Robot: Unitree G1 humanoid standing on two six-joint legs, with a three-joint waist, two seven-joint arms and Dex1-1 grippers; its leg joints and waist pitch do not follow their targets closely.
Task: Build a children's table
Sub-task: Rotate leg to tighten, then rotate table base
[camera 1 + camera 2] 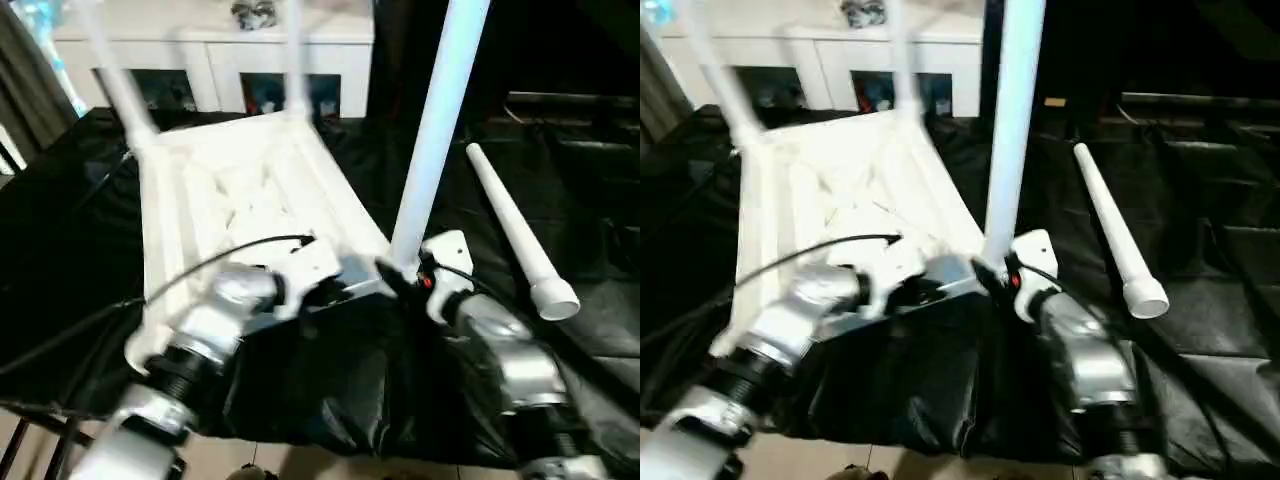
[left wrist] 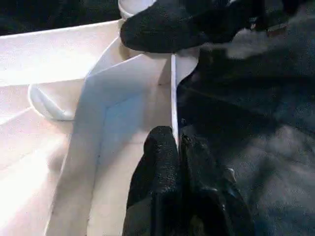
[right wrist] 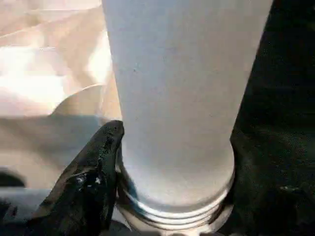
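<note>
Closest to the camera are the two silver forearms coming up from the bottom of the frame, left one [image 1: 190, 340] at lower left, right one [image 1: 515, 365] at lower right. The left gripper [image 2: 176, 147] has its fingers pinched closed on the thin white edge wall of the children's table [image 1: 240, 190], at its near end. That table lies flipped over, ribbed underside up, on a black cloth [image 1: 330, 390] and fills the left-centre of the frame, reaching toward the upper left.

The right gripper [image 1: 395, 278] sits at the near right corner, fingers around the bottom of an upright leg [image 1: 440, 120] that rises up to the top of the frame. One black finger [image 3: 91, 177] presses right against the leg just above its threaded end; the other finger I can't make out, so it looks like a hold on the leg.

Two more legs [image 1: 120, 85] stand up from the far corners, pretty blurry. A loose leg [image 1: 515, 235] lies on the cloth at the right, well apart from the table. White cabinet [image 1: 215, 60] across the top.
</note>
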